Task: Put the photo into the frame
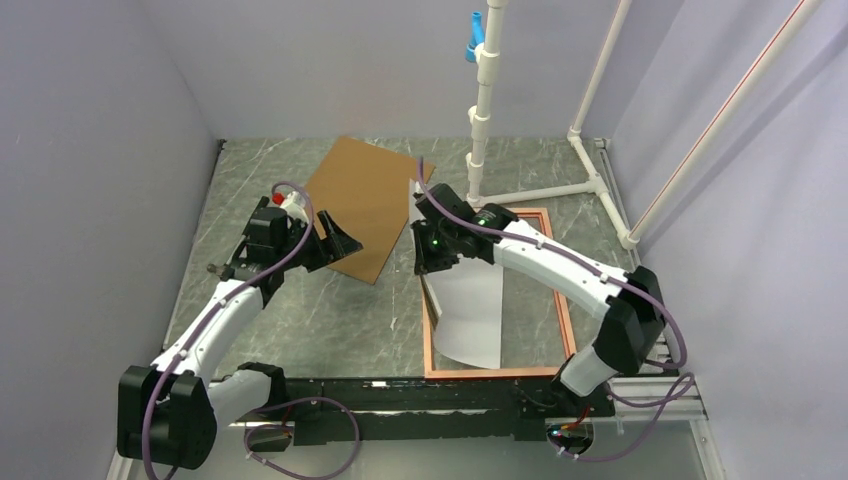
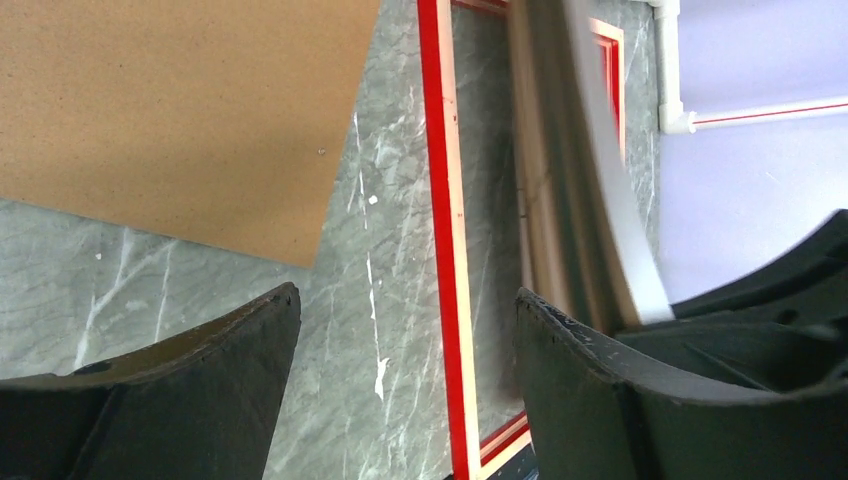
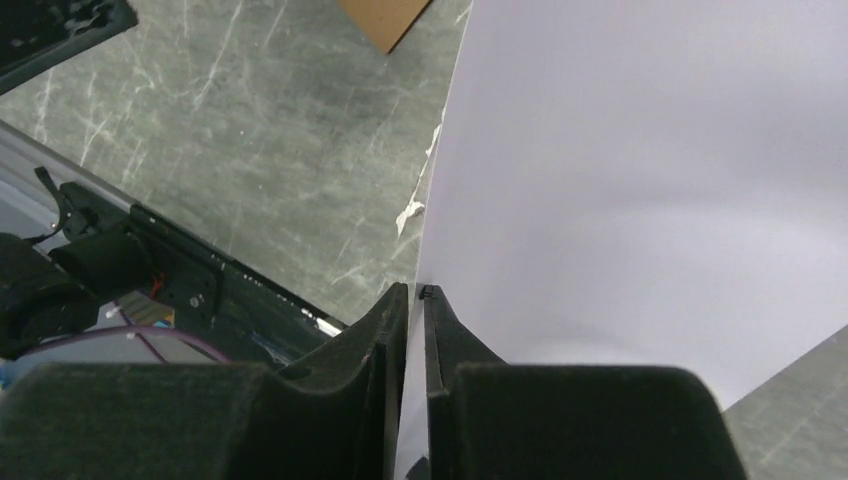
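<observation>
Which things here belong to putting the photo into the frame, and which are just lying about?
Belong to the job:
photo, white back showing, its edge in the right gripper
frame, lying flat beneath it

Lying about:
brown backing board
white pipe stand

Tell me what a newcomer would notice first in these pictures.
First comes the large white-backed paper photo, bowed upward over the thin rectangular orange-edged frame on the right of the table, its edge pinched in the right gripper. Next comes the flat brown rectangular backing board lying at the far centre, with the left gripper hovering open and empty by its near edge.
</observation>
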Action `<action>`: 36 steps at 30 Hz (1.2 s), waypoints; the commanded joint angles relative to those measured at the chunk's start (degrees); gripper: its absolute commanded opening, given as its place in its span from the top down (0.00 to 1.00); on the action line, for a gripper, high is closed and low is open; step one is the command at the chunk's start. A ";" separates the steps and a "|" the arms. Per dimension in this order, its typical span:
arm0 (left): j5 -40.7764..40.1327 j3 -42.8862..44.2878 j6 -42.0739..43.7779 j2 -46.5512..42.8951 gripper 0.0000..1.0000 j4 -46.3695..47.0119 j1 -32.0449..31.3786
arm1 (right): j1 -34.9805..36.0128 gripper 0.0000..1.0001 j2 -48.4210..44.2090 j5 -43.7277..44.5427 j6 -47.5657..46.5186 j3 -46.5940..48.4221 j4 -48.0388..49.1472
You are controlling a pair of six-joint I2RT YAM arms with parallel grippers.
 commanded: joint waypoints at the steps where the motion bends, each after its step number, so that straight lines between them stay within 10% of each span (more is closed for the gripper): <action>1: 0.92 2.01 -0.76 -1.48 0.18 1.87 0.14 | 1.01 0.85 2.84 1.07 1.74 -0.33 5.85; 8: 3.00 -0.23 -2.13 0.62 0.17 5.41 0.57 | 1.80 0.71 5.69 1.93 1.67 -1.12 7.16; 17: 6.75 -3.12 -2.47 6.05 0.16 12.00 0.68 | 1.61 0.10 0.87 -1.15 1.74 -5.04 10.68; 36: 17.91 -4.82 -0.02 25.92 0.25 25.00 -3.84 | -17.30 0.07 -15.35 -17.63 2.34 -25.38 19.49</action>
